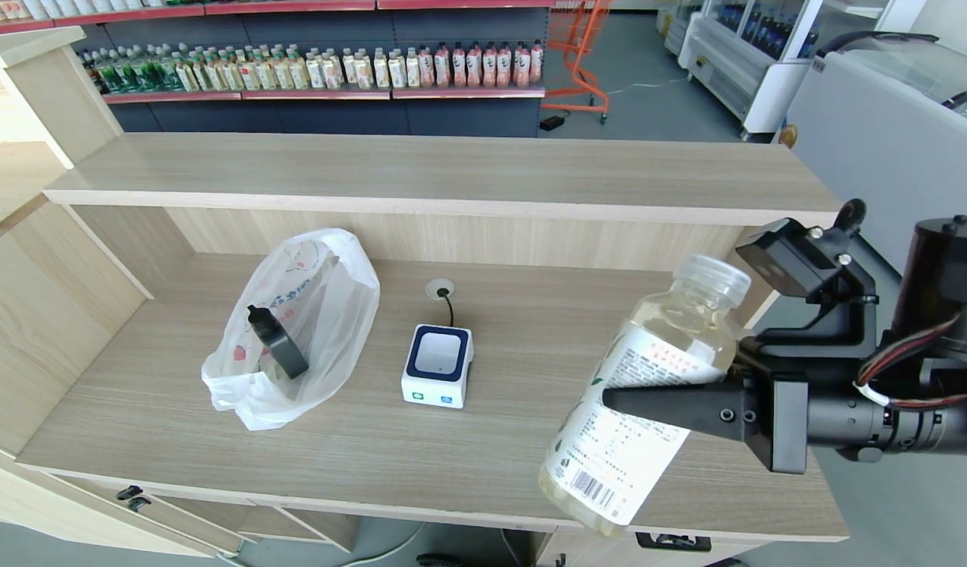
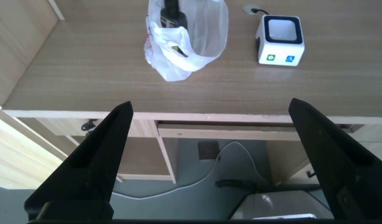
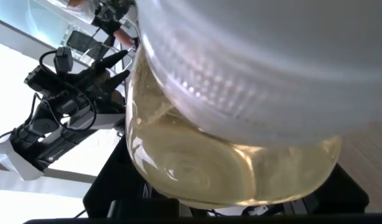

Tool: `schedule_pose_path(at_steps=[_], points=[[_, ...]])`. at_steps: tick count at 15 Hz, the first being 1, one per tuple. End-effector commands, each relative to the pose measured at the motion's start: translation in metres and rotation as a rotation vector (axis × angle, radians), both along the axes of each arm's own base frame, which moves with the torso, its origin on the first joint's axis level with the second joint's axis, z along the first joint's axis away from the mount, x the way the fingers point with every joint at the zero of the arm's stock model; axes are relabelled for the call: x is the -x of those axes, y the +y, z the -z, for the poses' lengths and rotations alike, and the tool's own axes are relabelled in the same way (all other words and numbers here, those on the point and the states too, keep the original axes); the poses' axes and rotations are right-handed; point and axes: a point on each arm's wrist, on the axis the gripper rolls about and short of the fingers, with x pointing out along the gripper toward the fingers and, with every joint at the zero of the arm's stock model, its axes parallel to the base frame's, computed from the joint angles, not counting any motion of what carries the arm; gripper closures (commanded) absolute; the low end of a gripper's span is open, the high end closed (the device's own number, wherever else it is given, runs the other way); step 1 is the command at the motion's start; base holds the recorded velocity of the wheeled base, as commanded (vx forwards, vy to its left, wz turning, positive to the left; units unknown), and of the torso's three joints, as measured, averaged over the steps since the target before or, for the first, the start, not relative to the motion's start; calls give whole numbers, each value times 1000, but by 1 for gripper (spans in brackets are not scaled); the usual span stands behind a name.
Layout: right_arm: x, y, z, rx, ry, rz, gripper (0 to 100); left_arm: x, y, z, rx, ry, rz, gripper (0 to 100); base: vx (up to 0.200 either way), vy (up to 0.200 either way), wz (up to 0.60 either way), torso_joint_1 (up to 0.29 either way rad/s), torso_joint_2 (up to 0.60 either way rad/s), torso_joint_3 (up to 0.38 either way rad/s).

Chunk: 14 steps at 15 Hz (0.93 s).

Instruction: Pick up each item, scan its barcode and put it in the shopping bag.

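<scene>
Right gripper (image 1: pixel 642 403), clamped on a clear drink bottle (image 1: pixel 663 335) of pale yellow liquid, holds it tilted above the counter's (image 1: pixel 483 449) right front corner, with the cap uppermost and the barcode end lowest. Left gripper (image 2: pixel 211 111), fingers spread wide and empty, hangs before the counter's front edge. The white scanner (image 1: pixel 438 365) sits mid-counter. To its left, the shopping bag (image 1: pixel 343 299) contains a dark bottle (image 1: pixel 279 344).

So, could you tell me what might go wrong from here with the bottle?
The right claw holds the bottle tilted, near the counter edge; a slip could send it to the floor.
The barcode faces up, away from the scanner, so a scan may fail unless it is turned.
The bag is limp and holds a dark bottle; it may tip.
</scene>
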Motion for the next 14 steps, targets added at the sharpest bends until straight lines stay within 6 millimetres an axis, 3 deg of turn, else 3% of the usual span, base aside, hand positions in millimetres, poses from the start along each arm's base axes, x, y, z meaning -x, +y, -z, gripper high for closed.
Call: schedule_pose_path(at_steps=[1,14], points=[[2,-1,-4,6,11,-2,100,0,0,0,0,1,0,0,0,0,0,0,0,0],[9,-3,-7,24,-9,13,100,0,0,0,0,1,0,0,0,0,0,0,0,0]])
